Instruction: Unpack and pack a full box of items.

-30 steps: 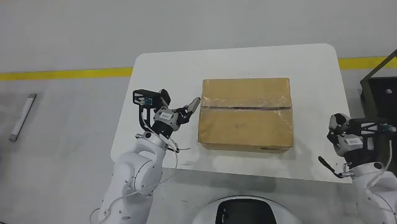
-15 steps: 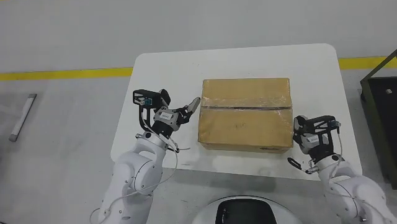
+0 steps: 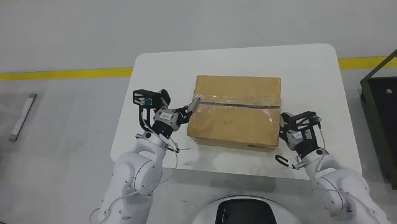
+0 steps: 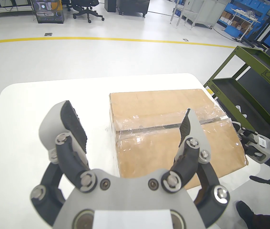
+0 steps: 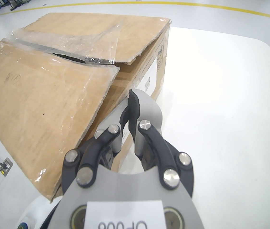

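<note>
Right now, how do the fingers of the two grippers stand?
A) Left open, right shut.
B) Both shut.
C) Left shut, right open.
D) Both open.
A: in the left wrist view the left gripper has its fingers spread wide, facing the box, while in the right wrist view the right gripper has its fingers closed together at the box's end wall.

Box (image 3: 234, 112): pushed toward left gripper (image 3: 190, 107), now slightly skewed. Right gripper (image 3: 285, 126): moved in from the side, now against box end.
</note>
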### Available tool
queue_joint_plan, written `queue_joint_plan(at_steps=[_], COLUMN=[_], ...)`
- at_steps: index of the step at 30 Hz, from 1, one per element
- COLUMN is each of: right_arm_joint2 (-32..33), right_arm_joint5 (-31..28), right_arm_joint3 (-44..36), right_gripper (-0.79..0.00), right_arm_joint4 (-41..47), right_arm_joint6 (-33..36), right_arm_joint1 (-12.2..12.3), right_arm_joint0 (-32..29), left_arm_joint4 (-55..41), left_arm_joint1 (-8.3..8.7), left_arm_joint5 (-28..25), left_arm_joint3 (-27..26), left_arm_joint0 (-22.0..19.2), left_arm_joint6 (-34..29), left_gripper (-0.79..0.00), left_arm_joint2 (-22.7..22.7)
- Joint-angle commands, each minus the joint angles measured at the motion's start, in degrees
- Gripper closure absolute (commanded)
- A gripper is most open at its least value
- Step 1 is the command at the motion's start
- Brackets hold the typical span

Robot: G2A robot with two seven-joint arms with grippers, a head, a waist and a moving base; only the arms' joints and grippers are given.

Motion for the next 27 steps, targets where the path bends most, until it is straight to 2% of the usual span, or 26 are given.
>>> queue_joint_plan(at_steps=[1, 7, 13, 27], right_arm_joint2=[0.98, 5.78, 10.58, 16.57], right_arm_joint5=[0.80, 1.07, 1.79, 4.15], right_arm_joint3=[-0.64, -3.85, -6.82, -14.14], right_gripper=[0.000, 0.000, 0.000, 0.000], right_arm_joint4=[0.85, 1.32, 1.50, 5.64], right_arm_joint6=[-0.13, -0.48, -0.78, -2.11], right_arm_joint1=[0.05, 0.51, 0.84, 0.76], right_arm_joint0=[-0.80, -3.74, -7.30, -16.14], left_arm_joint4=[1.43, 2.58, 2.58, 2.58], left_arm_joint1=[0.05, -0.28, -1.13, -1.13], left_arm_joint5=[-2.81, -6.31, -8.75, -8.75], left_arm_joint3=[-0.71, -0.99, 0.53, 0.53], left_arm_joint0=[0.01, -3.38, -7.26, -7.26], left_arm_joint6=[-0.42, -5.18, -5.94, -5.94], left_gripper=[-0.785, -0.785, -0.785, -0.785], left_arm_joint2=[1.37, 6.32, 12.52, 12.52])
